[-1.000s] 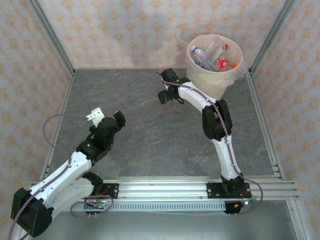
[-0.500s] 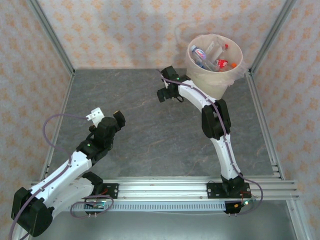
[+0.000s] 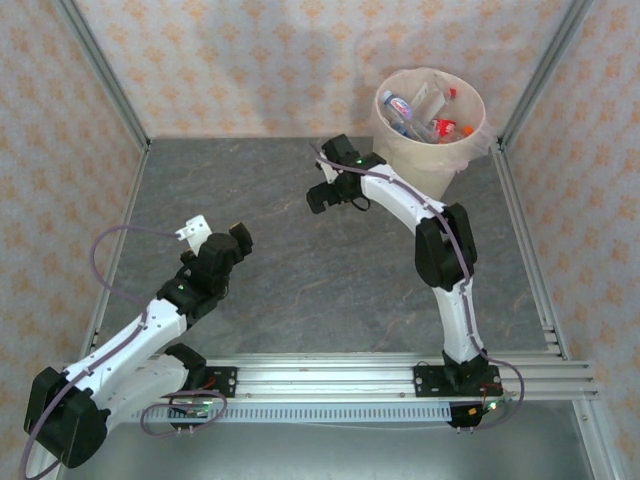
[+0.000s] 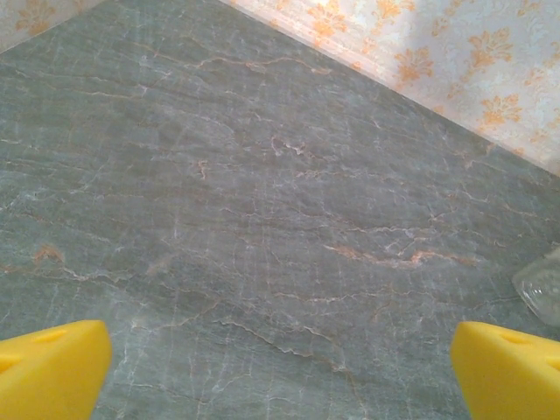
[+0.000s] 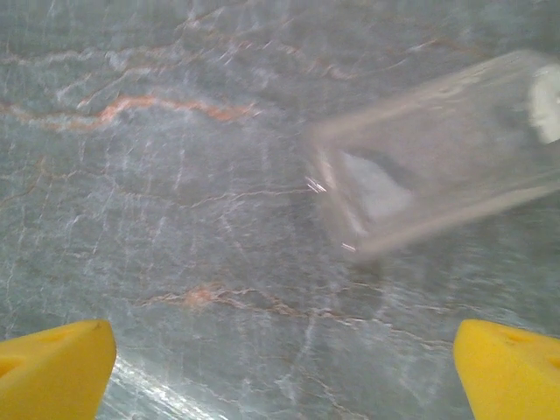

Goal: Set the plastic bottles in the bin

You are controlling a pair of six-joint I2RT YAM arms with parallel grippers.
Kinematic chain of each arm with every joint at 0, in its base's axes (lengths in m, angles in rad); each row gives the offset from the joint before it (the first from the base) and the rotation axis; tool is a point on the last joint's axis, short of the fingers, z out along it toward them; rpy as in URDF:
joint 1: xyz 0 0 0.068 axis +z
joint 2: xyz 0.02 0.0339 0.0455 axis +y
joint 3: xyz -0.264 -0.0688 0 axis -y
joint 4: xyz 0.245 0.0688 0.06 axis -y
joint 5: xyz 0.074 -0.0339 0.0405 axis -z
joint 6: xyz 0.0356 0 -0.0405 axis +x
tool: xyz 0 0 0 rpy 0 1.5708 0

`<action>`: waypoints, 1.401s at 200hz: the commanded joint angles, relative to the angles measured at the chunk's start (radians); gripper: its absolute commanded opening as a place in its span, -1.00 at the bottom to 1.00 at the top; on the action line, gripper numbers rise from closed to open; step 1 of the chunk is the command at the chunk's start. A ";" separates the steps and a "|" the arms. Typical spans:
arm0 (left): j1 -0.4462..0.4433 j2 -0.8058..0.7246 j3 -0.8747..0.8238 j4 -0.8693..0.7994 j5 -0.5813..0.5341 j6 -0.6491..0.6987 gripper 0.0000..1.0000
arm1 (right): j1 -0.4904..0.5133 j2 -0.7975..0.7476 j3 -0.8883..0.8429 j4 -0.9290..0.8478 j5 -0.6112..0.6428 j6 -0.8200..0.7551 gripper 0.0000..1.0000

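Note:
The bin (image 3: 422,160), a pale round bucket, stands at the far right corner with several plastic bottles (image 3: 432,127) inside it. One clear plastic bottle (image 5: 437,149) lies blurred on the marble table, ahead and to the right of my right gripper (image 5: 284,367), which is open with nothing between its yellow fingertips (image 5: 52,367). From above, the right gripper (image 3: 335,200) hovers mid-table, left of the bin. My left gripper (image 3: 214,232) is open over bare table at the near left. A clear bottle's edge (image 4: 542,293) peeks in at the right of the left wrist view, beyond the open left gripper (image 4: 280,367).
Patterned walls and metal frame posts (image 3: 105,90) close in the grey marble table (image 3: 260,180) on three sides. An aluminium rail (image 3: 330,375) with both arm bases runs along the near edge.
The right arm has swung its gripper left and slightly nearer, away from the bin. The left arm has shifted only slightly.

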 commanded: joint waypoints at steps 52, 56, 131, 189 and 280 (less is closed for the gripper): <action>0.009 0.017 0.005 -0.006 -0.008 -0.021 1.00 | -0.005 0.116 0.107 0.018 0.239 0.179 0.98; 0.009 0.016 0.004 -0.006 -0.008 -0.021 1.00 | -0.006 0.131 0.120 0.015 0.241 0.181 0.98; 0.011 0.022 0.006 -0.013 -0.020 -0.022 1.00 | -0.007 0.157 0.245 0.006 0.195 0.475 0.98; 0.012 0.076 0.024 -0.003 -0.005 -0.018 1.00 | -0.003 0.272 0.415 -0.092 0.426 0.969 0.98; 0.014 0.103 0.034 -0.007 -0.026 -0.001 1.00 | 0.001 0.576 0.864 -0.324 0.489 1.125 0.99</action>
